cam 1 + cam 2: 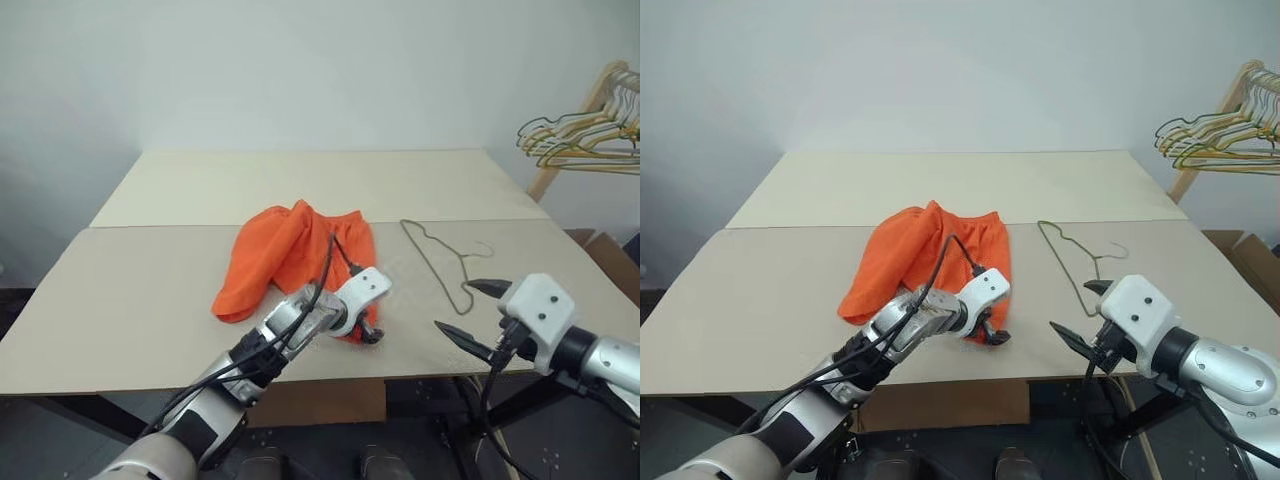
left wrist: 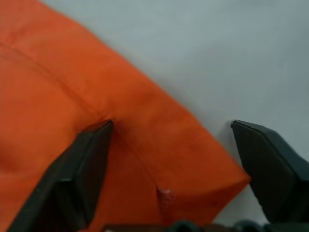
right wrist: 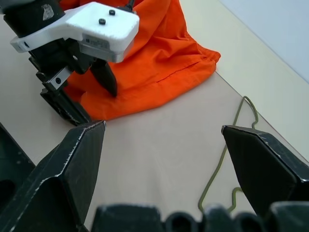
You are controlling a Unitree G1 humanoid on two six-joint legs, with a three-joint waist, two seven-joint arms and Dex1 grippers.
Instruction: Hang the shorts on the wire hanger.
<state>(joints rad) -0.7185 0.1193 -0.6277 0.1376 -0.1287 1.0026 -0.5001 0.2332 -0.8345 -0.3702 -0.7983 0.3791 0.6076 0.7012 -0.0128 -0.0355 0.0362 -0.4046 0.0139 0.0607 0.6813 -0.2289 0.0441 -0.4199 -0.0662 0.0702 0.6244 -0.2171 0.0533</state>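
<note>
Near corner of the crumpled bright orange fabric shorts (image 1: 290, 255) partly hidden behind the left tool (image 3: 84, 96), so hard to say if anything's pinched yet. Fingers (image 2: 87, 164) spread, straddling that hem corner. One pair, on the beige table (image 1: 120, 300). One thin grey-green wire hanger (image 1: 440, 262) just beside, flat, hook toward the right. Right tool (image 1: 470, 310) wide open, empty, hovering near the hook.
</note>
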